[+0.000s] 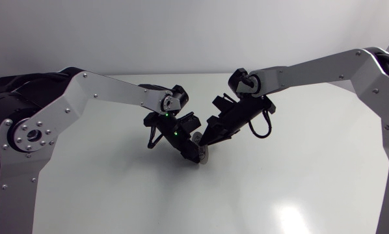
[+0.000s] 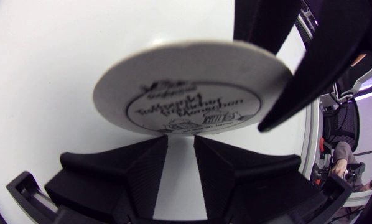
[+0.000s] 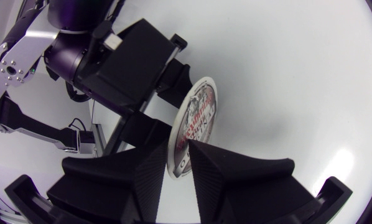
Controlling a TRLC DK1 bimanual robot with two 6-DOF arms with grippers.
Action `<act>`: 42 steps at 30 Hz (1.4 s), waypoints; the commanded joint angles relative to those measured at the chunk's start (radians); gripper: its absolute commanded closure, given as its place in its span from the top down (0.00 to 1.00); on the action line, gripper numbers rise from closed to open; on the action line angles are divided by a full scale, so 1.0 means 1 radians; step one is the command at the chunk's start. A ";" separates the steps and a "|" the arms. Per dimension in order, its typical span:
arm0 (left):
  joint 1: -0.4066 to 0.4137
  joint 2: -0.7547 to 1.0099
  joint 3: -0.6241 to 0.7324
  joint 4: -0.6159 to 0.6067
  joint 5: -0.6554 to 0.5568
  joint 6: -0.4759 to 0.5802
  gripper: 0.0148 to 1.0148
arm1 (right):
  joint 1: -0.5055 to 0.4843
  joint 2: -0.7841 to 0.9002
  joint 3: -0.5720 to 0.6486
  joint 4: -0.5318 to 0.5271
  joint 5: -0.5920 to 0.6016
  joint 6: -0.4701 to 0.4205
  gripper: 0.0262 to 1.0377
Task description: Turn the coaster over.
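Observation:
The coaster [image 1: 205, 155] is a round white disc held on edge just above the table, between both arms at the middle. My right gripper [image 1: 207, 144] is shut on it, one finger on each face. In the right wrist view the coaster [image 3: 196, 118] rises from between the right gripper [image 3: 178, 148] and shows a face with red and black print. In the left wrist view the coaster [image 2: 186, 87] shows a face with black print, and the right fingers [image 2: 310, 74] clamp its far side. My left gripper [image 2: 181, 142] is shut and holds nothing, its tips right at the coaster's near rim.
The white table [image 1: 279, 188] spreads out on all sides of the two grippers. A black cable loop [image 1: 265, 127] hangs from my right wrist. Both forearms slope down to the middle from the side edges.

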 commanded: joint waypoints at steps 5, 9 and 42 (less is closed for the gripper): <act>0.000 0.039 -0.067 -0.010 -0.015 0.023 0.32 | 0.040 0.001 0.020 -0.012 0.057 0.020 0.16; 0.005 0.034 -0.069 -0.008 -0.013 0.023 0.32 | 0.040 0.010 -0.008 -0.003 0.130 0.012 0.10; 0.143 -0.472 -0.294 0.119 -0.233 -0.135 0.55 | 0.407 -0.470 -0.646 0.790 1.299 -0.591 0.02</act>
